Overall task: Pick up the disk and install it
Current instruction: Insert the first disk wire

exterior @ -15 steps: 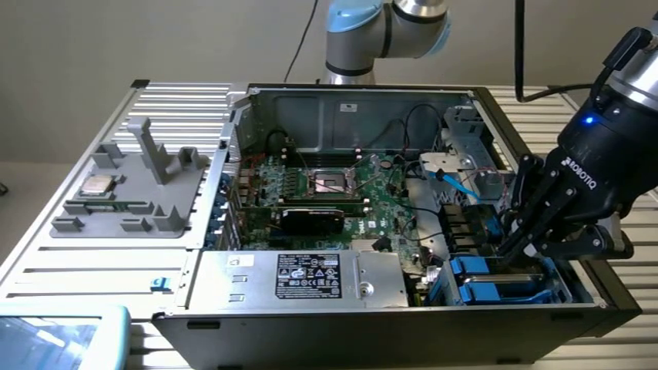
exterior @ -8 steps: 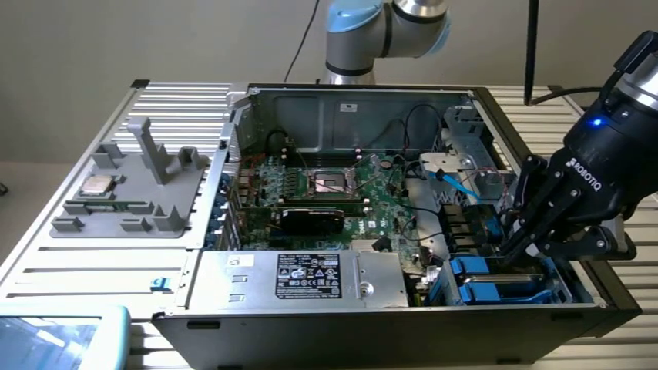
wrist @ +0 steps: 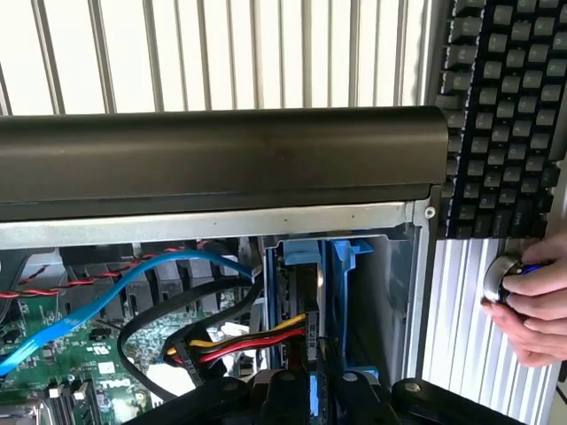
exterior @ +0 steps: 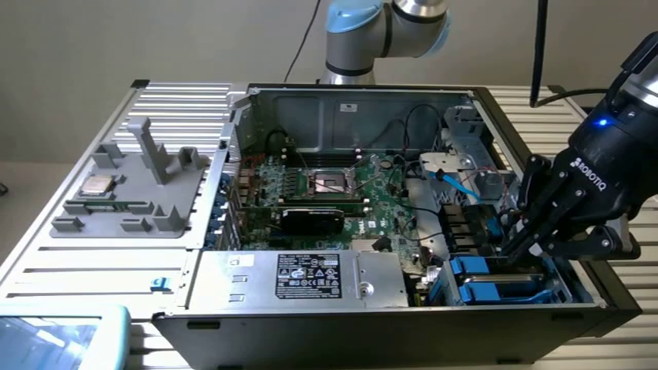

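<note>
Up front in the exterior view, the black Robotiq hand (exterior: 519,245) is down in the open PC case's (exterior: 340,100) front corner, fingers pinched narrow over the blue drive bay (exterior: 483,281) where the disk (exterior: 514,279) sits slotted. Wrist view adds tangled blue and red-yellow cables (wrist: 221,341), a black keyboard (wrist: 505,106), and a person's hand (wrist: 536,305) on a knob.

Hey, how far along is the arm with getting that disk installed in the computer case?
Done, apparently: the disk, with its blue bracket, is already down in the drive bay at the case corner. In hand: the gripper sits shut at the bay's top edge, right over the blue bracket; whether it grips it is unclear. Left: full seating can't be confirmed, and the gripper hasn't cleared the case.
</note>
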`<state>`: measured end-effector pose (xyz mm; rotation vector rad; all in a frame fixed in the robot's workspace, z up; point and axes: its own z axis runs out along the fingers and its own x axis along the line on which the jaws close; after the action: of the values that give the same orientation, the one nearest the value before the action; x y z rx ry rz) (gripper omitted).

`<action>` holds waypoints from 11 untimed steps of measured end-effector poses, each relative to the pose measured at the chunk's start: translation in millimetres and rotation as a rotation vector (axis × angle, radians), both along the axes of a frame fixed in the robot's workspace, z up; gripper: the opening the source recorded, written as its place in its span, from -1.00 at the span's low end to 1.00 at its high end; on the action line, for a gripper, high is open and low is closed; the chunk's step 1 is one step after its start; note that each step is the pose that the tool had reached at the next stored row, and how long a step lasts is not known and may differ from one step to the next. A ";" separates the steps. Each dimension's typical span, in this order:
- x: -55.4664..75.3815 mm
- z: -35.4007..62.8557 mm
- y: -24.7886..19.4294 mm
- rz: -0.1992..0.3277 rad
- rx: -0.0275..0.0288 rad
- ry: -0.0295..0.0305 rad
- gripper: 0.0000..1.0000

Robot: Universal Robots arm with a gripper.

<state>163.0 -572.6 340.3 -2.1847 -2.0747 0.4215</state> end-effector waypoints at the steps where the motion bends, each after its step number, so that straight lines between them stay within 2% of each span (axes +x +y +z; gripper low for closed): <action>1: 0.3 0.0 0.3 0.000 -0.0045 0.0005 -0.68; 5: 1.3 -0.6 1.4 -0.003 -0.0217 0.0023 -0.68; 8: 1.3 -0.6 1.7 -0.003 -0.0224 0.0024 -0.68; 11: 2.2 -1.0 5.7 -0.004 -0.0232 0.0024 -0.68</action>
<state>165.2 -566.9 339.3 -2.1995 -2.0744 0.4499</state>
